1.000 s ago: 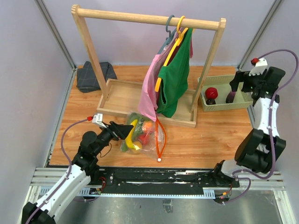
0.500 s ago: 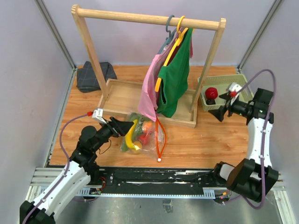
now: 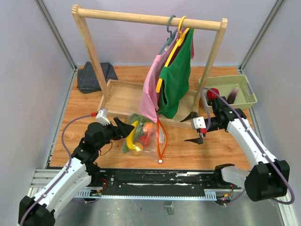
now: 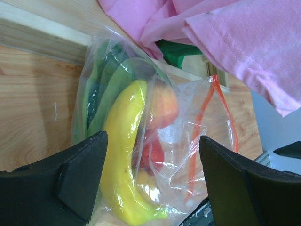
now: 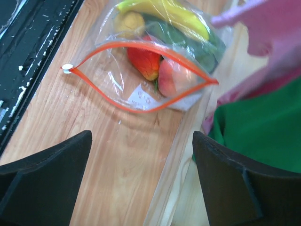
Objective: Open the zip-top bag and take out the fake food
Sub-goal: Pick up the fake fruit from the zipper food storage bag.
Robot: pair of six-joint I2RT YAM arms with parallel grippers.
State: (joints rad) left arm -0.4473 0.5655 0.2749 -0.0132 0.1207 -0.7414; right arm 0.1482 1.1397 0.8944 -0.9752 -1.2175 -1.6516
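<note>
While nothing is held by either arm, left gripper (image 3: 124, 129): fingers spread wide to either side of the closed bottom end of the large clear crinkly zip-top bag (image 3: 149, 137); whether the film is touched cannot be told.
Right gripper (image 3: 193, 128): fingers likewise spread wide and empty, held off the near right end of the pale wooden garment rack (image 3: 123, 96), pointed at the bag's mouth and apart from it.
Bag: laid flat just in front of the rack's base, partly under the hem of the hanging pink garment (image 3: 149, 96).
Mouth: orange-red zip strip (image 5: 141, 44) bowed into an open loop, with the small white slider (image 5: 67, 68) at the end farthest from the rack.
Fake food: some still inside the bag: yellow plastic banana (image 4: 123, 155), long green leafy pieces (image 4: 106, 89), peach-coloured round fruit (image 5: 171, 77), red pointed piece (image 5: 145, 63), small yellow fruit (image 5: 129, 23).
Step in hand: opening is judged done; removal is under way.
How it is best done: the bottom end should be pinned by the left fingers so that the bag is not dragged. The right fingers should be entered low through the loop, and the peach-coloured fruit, nearest the mouth, taken next. No film should be pinched along with it.
Risk: the pink hem could be snagged on the way in.
Left wrist view: the banana's full length and the leafy pieces packed toward the closed end are shown.
Right wrist view only: the loop's full opening and the slider are shown.
Top view only: both arms are placed against the rack.
</note>
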